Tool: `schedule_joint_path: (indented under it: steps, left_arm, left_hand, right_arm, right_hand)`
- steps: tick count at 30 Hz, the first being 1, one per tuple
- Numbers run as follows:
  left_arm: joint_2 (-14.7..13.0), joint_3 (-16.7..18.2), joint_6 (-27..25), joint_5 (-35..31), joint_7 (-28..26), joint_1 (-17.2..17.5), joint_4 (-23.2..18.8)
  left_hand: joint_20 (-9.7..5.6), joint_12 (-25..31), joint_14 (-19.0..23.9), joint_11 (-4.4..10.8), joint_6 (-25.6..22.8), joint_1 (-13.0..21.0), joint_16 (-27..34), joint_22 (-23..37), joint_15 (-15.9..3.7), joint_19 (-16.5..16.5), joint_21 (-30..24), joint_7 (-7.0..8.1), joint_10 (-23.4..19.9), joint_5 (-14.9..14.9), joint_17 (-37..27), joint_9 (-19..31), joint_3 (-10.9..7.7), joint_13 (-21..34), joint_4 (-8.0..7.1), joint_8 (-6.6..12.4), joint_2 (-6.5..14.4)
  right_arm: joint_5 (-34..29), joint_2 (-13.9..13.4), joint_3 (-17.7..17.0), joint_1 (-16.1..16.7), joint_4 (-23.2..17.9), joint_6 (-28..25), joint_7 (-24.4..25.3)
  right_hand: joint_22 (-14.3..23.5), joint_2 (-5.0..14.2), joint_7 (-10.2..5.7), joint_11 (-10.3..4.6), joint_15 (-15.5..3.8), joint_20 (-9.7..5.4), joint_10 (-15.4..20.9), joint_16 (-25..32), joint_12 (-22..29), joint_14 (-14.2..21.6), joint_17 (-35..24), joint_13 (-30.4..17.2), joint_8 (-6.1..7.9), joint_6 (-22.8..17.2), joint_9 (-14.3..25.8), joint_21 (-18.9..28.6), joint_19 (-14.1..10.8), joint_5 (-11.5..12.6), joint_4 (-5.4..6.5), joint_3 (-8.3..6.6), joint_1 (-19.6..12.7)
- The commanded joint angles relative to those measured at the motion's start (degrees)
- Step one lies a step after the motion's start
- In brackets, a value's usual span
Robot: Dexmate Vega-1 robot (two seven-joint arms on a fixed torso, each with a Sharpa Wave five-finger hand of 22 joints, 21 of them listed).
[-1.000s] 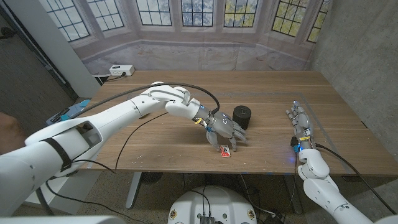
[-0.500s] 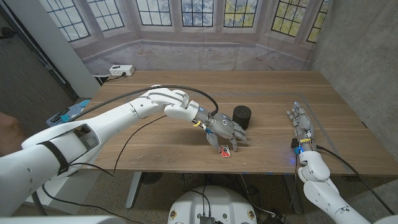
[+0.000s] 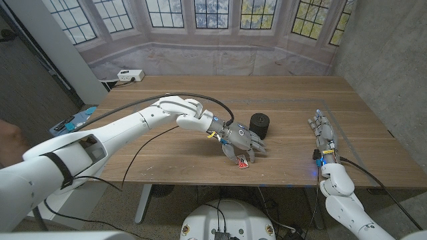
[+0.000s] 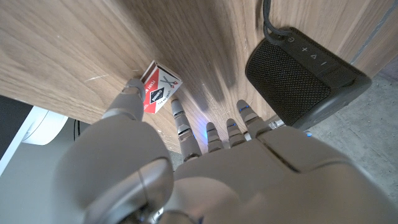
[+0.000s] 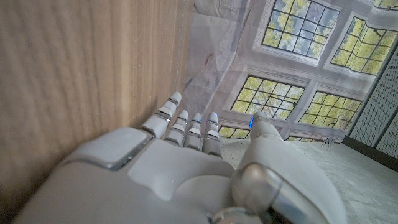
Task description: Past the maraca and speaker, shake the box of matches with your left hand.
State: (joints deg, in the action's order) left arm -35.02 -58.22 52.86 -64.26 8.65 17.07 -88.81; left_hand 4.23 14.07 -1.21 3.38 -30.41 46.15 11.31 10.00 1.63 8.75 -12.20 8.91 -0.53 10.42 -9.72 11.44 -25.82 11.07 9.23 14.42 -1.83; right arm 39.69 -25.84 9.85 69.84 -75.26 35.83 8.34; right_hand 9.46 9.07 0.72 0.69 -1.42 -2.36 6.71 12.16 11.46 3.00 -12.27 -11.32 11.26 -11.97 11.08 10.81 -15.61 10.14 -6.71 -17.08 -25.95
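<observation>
Left hand (image 3: 245,141), from the head view: reaches out over the table (image 3: 167,150) near the front edge, fingers spread downward over the box of matches (image 3: 242,162), which lies on the wood just in front of the black speaker (image 3: 259,125). Whether thumb and finger already pinch the box cannot be told from here. Right hand (image 3: 323,136): waits on its edge at the right side of the table, fingers extended and apart, holding nothing. From the left wrist view: left hand (image 4: 205,155) hangs over the box of matches (image 4: 160,89), thumb tip touching one side of the red-and-white box, the nearest finger close by the other side, the remaining fingers apart and reaching toward the speaker (image 4: 302,70); no firm closure visible, so grasp unsettled, more likely not yet made. From the right wrist view: right hand (image 5: 186,155) loose beside the tabletop, nothing in it. Judged step: closing on the box, before any lift or shake. Next move calls for bringing thumb and finger together across the box's sides, lifting clear of the table, and keeping away from the speaker just beside.
</observation>
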Motion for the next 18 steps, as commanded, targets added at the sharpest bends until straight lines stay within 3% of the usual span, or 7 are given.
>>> schedule_joint_path:
  steps: [1, 18]
  left_arm:
    - [-0.42, -0.62, -1.04, -1.37, -2.30, 0.35, 0.11]
    - [-0.86, -1.45, -2.36, -2.55, -4.16, 0.46, 0.26]
  left_hand:
    - [0.10, 0.06, 0.50, 0.24, -0.66, 0.46, 0.11, 0.21, -0.03, 0.47, -0.02, -0.04, -0.45, 0.09, -0.32, 0.11, 0.11, 0.20, 0.02, 0.21, -0.20]
    - [-0.07, -0.05, 1.14, -0.12, -1.17, 0.67, 0.00, 0.24, 0.01, 0.73, 0.08, -0.80, -0.90, 0.08, -0.35, 0.29, 0.38, 0.26, -0.09, 0.33, -0.33]
  right_arm:
    - [0.28, 0.38, -0.08, 0.02, 0.72, 0.53, -0.31]
    - [-0.26, 0.81, -0.15, 0.64, 0.46, 1.00, 0.82]
  right_hand:
    - [0.21, 0.13, 0.04, 0.24, 0.04, -1.77, 0.47, 0.55, 0.13, 0.67, -0.07, -0.23, 0.14, -0.47, 0.05, 0.22, -0.63, -0.08, -0.25, -0.07, -0.50]
    - [0.21, 0.21, 0.06, 0.20, 0.02, -1.70, 0.66, 0.61, 0.19, 0.80, -0.08, -0.24, 0.14, -0.49, 0.06, 0.30, -0.93, -0.07, -0.21, -0.11, -0.52]
